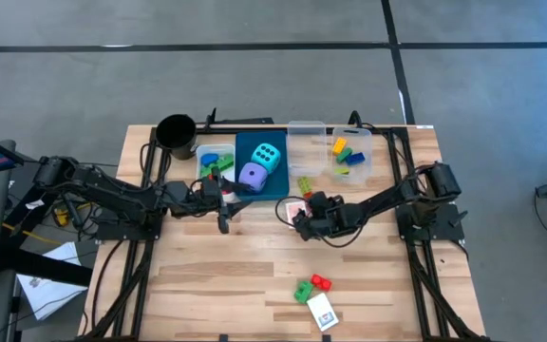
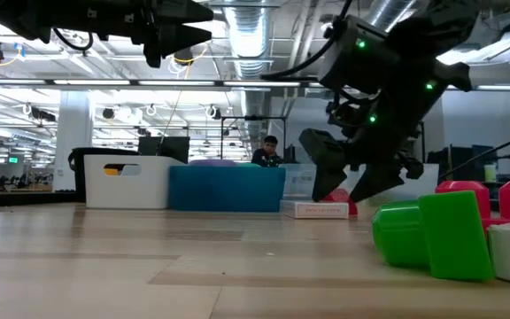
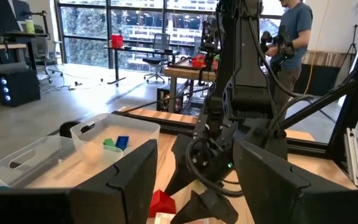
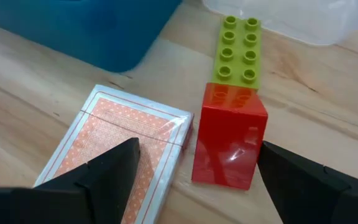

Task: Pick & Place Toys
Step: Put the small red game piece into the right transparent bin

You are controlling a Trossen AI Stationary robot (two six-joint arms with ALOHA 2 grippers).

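From above, we see the right gripper (image 1: 304, 220) low over the table just in front of the blue bin (image 1: 257, 182), while the left gripper (image 1: 224, 201) waits nearby, fingers parted and empty. In the right wrist view its spread fingers straddle a red brick (image 4: 230, 144) that touches a green brick (image 4: 237, 51) and sits beside a card deck (image 4: 118, 149). We judge the brick light, rigid and slick (hard plastic), best pinched across its flat sides.

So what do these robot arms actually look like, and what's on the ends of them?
Both arms are dark, nearly black, built of jointed segments with black cables looping along them. The left arm and right arm each end in a gripper: left gripper, right gripper. Its fingers are flat, dark wedges tapering to blunt tips. Small green lights glow on the right arm's wrist housing.
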